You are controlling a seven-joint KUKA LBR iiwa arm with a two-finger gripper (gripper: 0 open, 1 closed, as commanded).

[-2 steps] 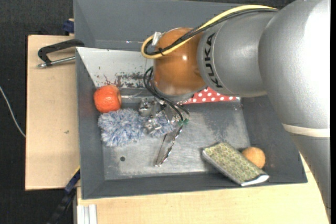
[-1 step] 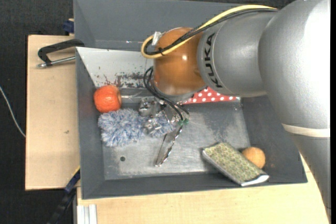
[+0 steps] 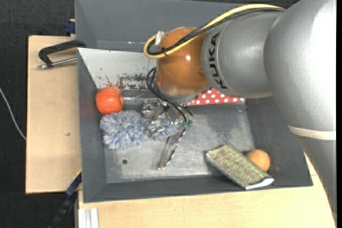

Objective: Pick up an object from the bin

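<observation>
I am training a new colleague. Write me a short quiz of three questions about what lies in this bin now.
1. True or false: the small orange ball lies beside the patterned block.
2. Which thing lies nearest to the gripper? A. the blue fluffy thing B. the small orange ball C. the big orange ball
3. Fill in: the spotted red thing lies partly under the robot's ____.

Key: 1. True. 2. A. 3. arm.
</observation>
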